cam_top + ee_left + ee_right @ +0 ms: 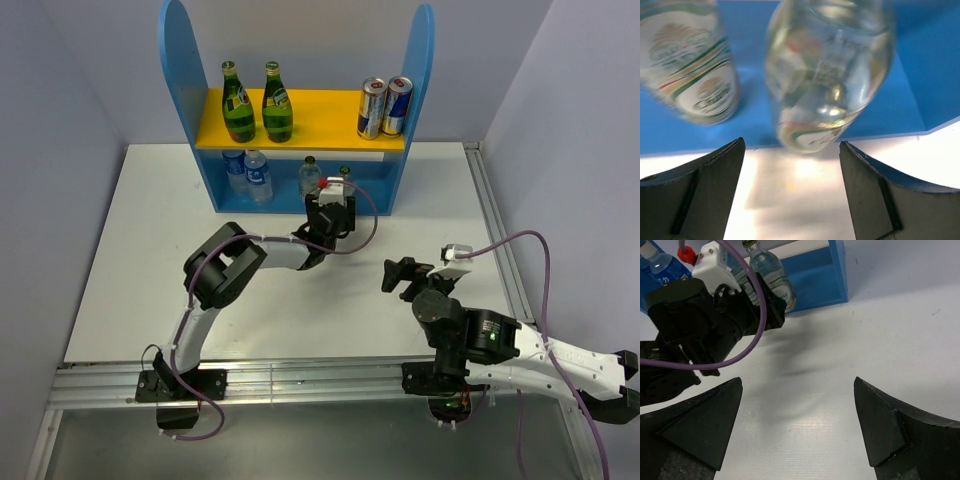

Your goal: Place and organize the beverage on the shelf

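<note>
- The shelf [178,60] stood mid-width at the far edge of the tabletop [150,260]. Its panels looked rigid, flat and smooth.
- The left gripper [791,155] had its fingers apart, flanking but not touching a clear, round glass bottle [827,75]. The bottle stood at the front lip of the blue base [900,90], and I judged it free-standing.
- A labelled bottle [690,65] stood just beside it, like with like.
- Green bottles [240,105] and glossy metal cans [385,107] shared the yellow board [320,105]. Water bottles [248,175] filled the left of the base.
- The right gripper [797,385] was spread and empty over bare tabletop toward the right edge, which I judged a parked position.
</note>
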Motion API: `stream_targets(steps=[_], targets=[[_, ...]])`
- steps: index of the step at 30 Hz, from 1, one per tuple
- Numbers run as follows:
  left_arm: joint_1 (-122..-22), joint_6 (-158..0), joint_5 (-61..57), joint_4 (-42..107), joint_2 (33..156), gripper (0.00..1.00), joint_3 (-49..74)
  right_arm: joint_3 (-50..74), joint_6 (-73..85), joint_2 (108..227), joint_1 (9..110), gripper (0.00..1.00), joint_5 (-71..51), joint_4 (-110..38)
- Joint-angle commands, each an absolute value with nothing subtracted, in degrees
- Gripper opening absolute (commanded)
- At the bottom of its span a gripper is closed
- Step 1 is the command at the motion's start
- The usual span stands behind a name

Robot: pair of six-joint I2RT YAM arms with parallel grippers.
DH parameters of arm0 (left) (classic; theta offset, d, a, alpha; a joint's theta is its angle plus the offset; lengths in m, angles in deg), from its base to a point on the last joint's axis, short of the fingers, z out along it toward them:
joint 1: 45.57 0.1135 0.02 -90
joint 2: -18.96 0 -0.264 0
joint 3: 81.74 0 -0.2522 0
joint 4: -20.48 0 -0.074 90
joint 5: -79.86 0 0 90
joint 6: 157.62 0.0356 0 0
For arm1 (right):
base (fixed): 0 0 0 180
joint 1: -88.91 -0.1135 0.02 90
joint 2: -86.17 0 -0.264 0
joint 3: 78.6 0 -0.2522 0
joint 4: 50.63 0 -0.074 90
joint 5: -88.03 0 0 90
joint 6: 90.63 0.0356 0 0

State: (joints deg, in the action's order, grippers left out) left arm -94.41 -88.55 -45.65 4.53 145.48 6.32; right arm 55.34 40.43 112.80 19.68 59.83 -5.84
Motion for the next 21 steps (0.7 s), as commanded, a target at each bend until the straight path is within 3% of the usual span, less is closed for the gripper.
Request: stream_targets(steps=[1,9,14,15,18,21], targets=[[-94.61,-90.65,-47.58,1.99,139.55,0.82,9.78,54.85,41.47,113.42,19.39,0.99,61.40,-5.93],[-98.48,-93.11,-48.38,5.84,123.85,0.76,26.29,54.76,41.47,114.21,19.47,0.99,61.75,-6.10],[-106.03,-97.14,-53.37,27.88,112.67,0.81,28.42,54.85,40.07,114.65,19.47,0.99,61.23,-7.33],[-107.17,-98.28,-54.52,32.70,109.34,0.88,26.94,54.94,39.72,114.73,19.39,0.99,61.05,-7.94],[-111.83,-106.27,-60.56,58.84,102.49,0.88,22.38,54.94,38.58,114.65,19.47,0.99,60.44,-9.35],[-116.05,-114.10,-65.76,71.47,94.32,0.88,17.72,54.68,36.82,113.60,19.39,0.98,59.73,-11.20]])
